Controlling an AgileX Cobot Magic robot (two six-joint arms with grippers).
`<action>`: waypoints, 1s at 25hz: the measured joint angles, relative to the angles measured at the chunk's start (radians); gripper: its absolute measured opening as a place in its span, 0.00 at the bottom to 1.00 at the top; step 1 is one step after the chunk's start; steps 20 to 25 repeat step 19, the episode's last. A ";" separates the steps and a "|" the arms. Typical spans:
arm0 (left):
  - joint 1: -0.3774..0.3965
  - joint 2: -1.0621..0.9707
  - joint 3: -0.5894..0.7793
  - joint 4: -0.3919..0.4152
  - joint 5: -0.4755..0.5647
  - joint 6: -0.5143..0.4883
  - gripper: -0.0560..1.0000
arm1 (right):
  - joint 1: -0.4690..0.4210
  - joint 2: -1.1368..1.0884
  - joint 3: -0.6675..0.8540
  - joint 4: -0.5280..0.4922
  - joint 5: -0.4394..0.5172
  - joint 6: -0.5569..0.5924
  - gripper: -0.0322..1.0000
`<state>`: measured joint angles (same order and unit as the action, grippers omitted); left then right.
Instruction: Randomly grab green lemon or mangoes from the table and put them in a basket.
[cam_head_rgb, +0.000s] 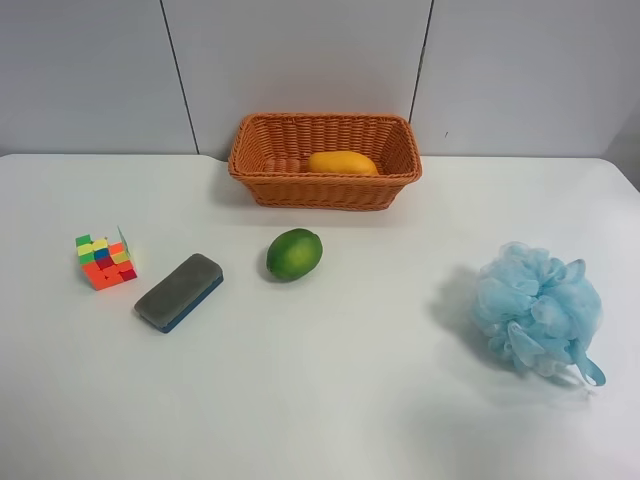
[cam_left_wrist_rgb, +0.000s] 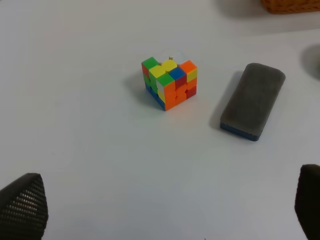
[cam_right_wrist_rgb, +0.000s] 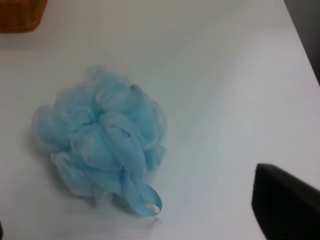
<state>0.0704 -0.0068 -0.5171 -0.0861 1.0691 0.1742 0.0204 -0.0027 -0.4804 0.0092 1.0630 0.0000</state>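
At the back of the table (cam_head_rgb: 330, 420), the mango (cam_head_rgb: 343, 162) lies inside the basket (cam_head_rgb: 325, 190). Lemon (cam_head_rgb: 294, 254) sits on the bare tabletop just in front of it, apart from the eraser (cam_head_rgb: 180, 291), puzzle cube (cam_head_rgb: 105, 260) and blue bath pouf (cam_head_rgb: 538, 309). Left gripper (cam_left_wrist_rgb: 165, 210): fingertips spread wide, holding nothing. Right gripper: only one finger (cam_right_wrist_rgb: 285, 205) visible, but open and holding nothing.

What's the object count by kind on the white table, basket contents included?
Fruit: 2 (glossy green lemon on the table, yellow-orange mango in the basket)
Container: 1 (orange-brown woven wicker basket)
Puzzle toy: 1 (multicoloured cube)
Eraser: 1 (grey felt block with blue base)
Bath item: 1 (light blue mesh pouf)
Total: 6
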 joint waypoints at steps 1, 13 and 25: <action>0.000 0.000 0.000 0.000 0.000 0.000 0.99 | 0.000 0.000 0.000 0.000 0.000 0.000 0.99; 0.000 0.000 0.000 0.000 0.000 0.000 0.99 | 0.000 0.000 0.000 0.000 0.000 0.000 0.99; 0.000 0.000 0.000 0.000 0.000 0.000 0.99 | 0.000 0.000 0.000 0.000 0.000 0.000 0.99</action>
